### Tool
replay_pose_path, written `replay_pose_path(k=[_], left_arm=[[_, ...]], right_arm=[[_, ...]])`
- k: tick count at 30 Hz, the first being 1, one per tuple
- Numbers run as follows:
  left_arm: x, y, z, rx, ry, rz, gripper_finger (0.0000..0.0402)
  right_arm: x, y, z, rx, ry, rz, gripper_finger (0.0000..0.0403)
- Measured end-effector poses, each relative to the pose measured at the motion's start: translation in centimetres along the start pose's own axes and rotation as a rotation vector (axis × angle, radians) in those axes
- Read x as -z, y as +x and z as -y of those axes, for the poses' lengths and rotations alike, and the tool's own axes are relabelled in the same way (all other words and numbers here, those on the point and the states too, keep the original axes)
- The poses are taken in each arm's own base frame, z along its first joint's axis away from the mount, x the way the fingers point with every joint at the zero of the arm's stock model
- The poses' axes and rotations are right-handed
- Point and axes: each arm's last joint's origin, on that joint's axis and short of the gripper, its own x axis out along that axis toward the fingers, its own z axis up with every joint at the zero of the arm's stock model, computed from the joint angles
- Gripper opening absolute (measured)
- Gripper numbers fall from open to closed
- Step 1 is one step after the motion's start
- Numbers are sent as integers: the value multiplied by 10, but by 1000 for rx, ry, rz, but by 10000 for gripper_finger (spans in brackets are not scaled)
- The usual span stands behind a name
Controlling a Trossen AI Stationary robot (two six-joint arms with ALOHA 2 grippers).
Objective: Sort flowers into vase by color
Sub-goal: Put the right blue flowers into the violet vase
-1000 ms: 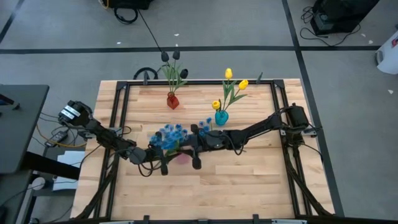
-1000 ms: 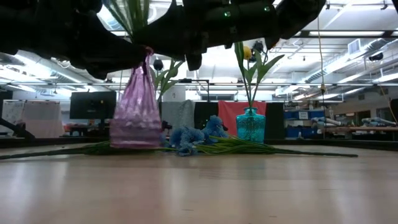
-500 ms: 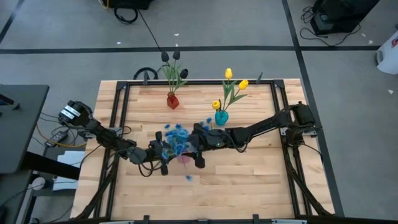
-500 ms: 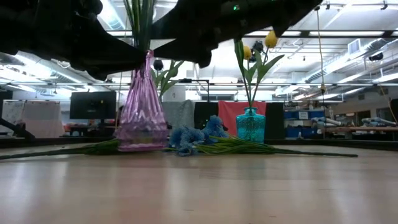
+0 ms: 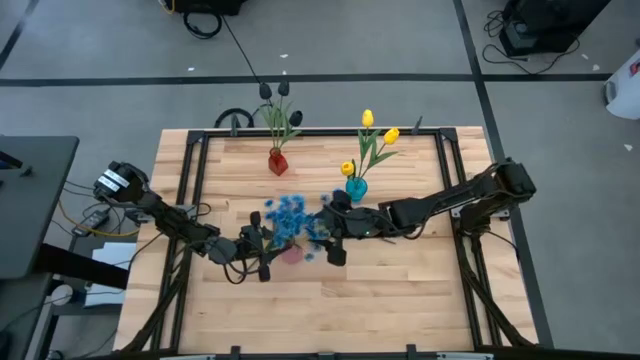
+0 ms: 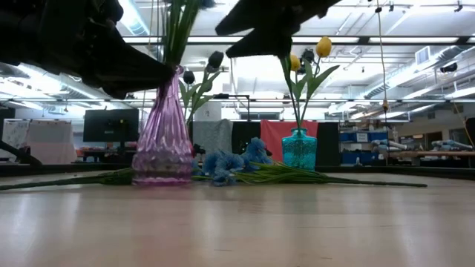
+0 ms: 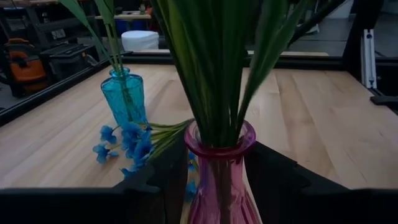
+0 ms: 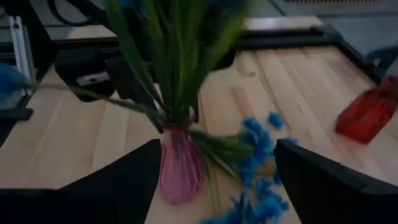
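A pink glass vase (image 6: pixel 163 141) stands on the table left of centre with a bunch of blue flowers (image 5: pixel 291 213) in it, their green stems (image 7: pixel 214 74) rising from its mouth. My left gripper (image 5: pixel 266 250) is shut on this vase. My right gripper (image 5: pixel 328 242) hangs open just right of the bunch, touching nothing. More blue flowers (image 6: pixel 230 163) lie on the table between the pink vase and a teal vase (image 5: pixel 356 188) of yellow tulips (image 5: pixel 368 119). A red vase (image 5: pixel 277 162) at the far side holds dark tulips (image 5: pixel 281 90). My left gripper pinches the pink vase's narrow neck, just under the rim (image 7: pixel 217 163), with one finger on each side. The fingers (image 7: pixel 155 186) come in level from the table's left. The vase stands upright with its base (image 6: pixel 162 178) on the table.
A black metal frame (image 5: pixel 190 170) runs round the wooden tabletop. The loose flowers' green stems (image 6: pixel 297 175) lie spread toward the teal vase. Bare wood (image 5: pixel 380 300) fills the near half of the table.
My right gripper has opened, let go of the blue bunch, and drawn back up and toward the table's right edge. The bunch now stands in the pink vase. The vase still stands upright on the table in my left gripper's hold.
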Motion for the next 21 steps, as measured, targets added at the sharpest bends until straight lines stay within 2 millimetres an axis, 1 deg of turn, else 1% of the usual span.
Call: replay_pose_path(k=[2, 5, 7, 10, 13, 15, 18, 21], left_arm=[[0, 0, 0, 2, 0, -1, 161], [0, 0, 0, 3, -2, 0, 161], [0, 0, 0, 10, -12, -1, 161], [1, 0, 1, 51, -18, -14, 161], [3, 0, 2, 67, -4, -31, 161], [3, 0, 2, 66, 4, -35, 161], [3, 0, 2, 66, 6, -35, 161], [3, 0, 2, 66, 8, -36, 161]], right_arm=[[4, 1, -2, 0, 20, -26, 319], [17, 11, -11, -10, 13, -81, 314], [24, 12, -14, -17, 11, -124, 311], [30, 6, -17, -9, 34, -202, 307], [44, 0, -15, 7, 46, -356, 303], [56, -5, -11, 31, 59, -498, 299], [72, -12, -4, 114, 69, -668, 289], [86, -16, 1, 187, 64, -737, 276]])
